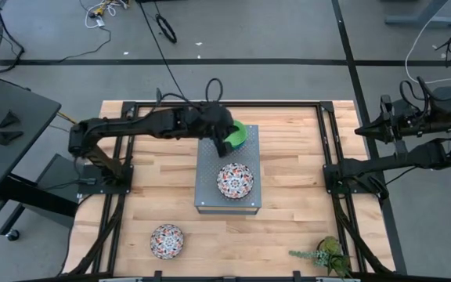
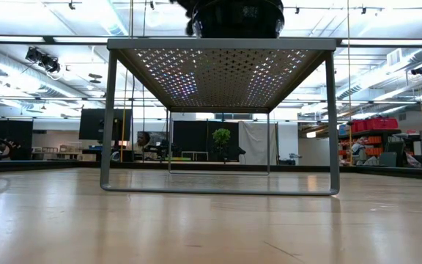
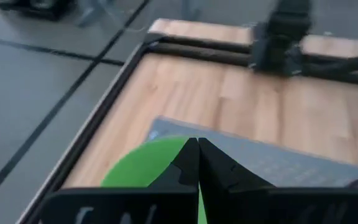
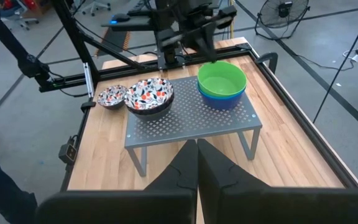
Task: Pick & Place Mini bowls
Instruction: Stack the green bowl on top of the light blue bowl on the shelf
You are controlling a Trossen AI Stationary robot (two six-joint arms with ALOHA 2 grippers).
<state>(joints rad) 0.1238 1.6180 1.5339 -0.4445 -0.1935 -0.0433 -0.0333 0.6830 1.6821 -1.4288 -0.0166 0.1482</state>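
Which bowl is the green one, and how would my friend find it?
Find the grey metal stand with holes in the middle of the wooden table. On its top sit two stacks of bowls. The green bowl tops the stack under the left hand, nested in a blue bowl; it is plain, while the bowl beside it is white with flowers.

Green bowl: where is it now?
High view: the green bowl is on the grey perforated stand's far end, stacked in a blue bowl, left claw shut just above it.

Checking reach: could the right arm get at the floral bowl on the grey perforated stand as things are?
Probably yes: the floral bowl lies uncovered on the stand, but the shut right gripper waits well off.
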